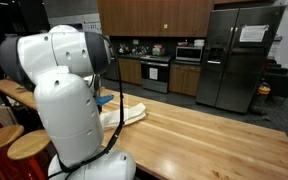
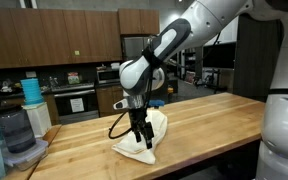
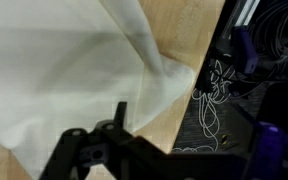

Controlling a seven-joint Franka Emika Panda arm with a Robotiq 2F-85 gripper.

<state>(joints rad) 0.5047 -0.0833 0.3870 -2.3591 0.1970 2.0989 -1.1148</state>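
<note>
The end effector [image 2: 137,130] stands spread, fingertips down at the white cloth [image 2: 150,145] crumpled on the wooden bench [image 2: 219,118]; seemingly the approach to a grasp, which calls for pinching a fold

Crumpled cream cloth [image 2: 144,140] on the wooden countertop [image 2: 214,120].

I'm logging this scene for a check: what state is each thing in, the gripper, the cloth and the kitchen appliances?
Gripper: open, pointing down at the cloth.
Cloth: crumpled, lying on the wooden table, not gripped.
Refrigerator: doors shut.
Oven: door shut.
Microwave: door shut.
</note>
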